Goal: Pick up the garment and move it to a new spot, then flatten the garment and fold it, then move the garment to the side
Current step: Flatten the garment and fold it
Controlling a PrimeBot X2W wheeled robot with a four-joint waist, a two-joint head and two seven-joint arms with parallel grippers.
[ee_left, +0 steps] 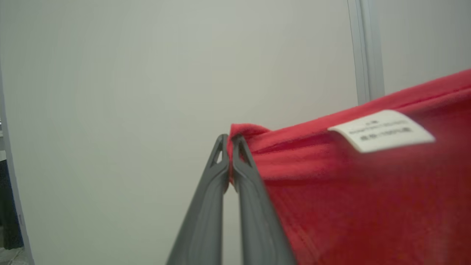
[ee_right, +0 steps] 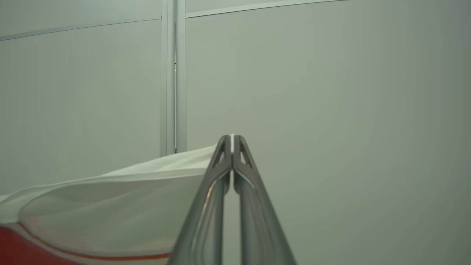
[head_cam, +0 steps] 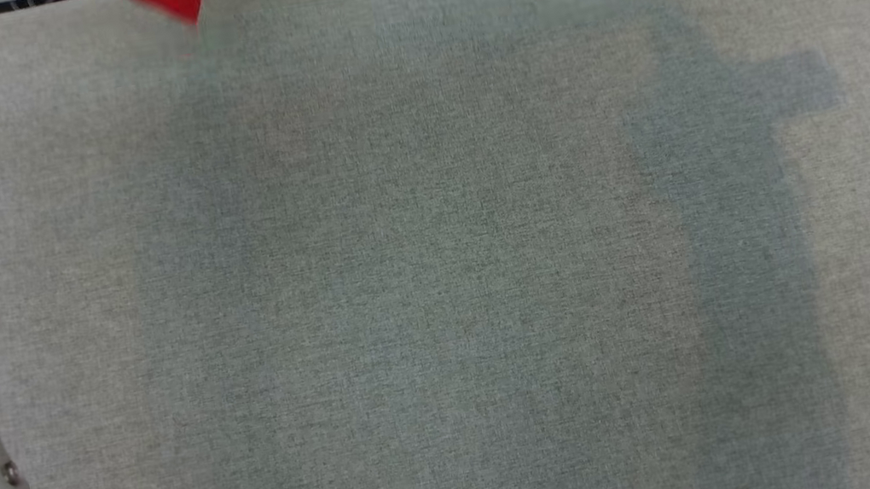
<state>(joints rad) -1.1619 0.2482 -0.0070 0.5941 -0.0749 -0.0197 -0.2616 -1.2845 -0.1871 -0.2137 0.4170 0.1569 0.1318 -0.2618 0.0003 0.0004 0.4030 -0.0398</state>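
Red-and-white garment (ee_left: 349, 202), white label (ee_left: 381, 130) showing, clamped by left hand (ee_left: 230, 141) and right hand (ee_right: 232, 141).

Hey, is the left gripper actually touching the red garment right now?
Touching. The left wrist view shows the left gripper pinched shut on a bunched corner of the garment, with red cloth caught between its tips.

Soft even light, broad faint shadows (head_cam: 737, 191) on the grey surface (head_cam: 33, 210), garment (ee_left: 368, 191) edges motion-blurred
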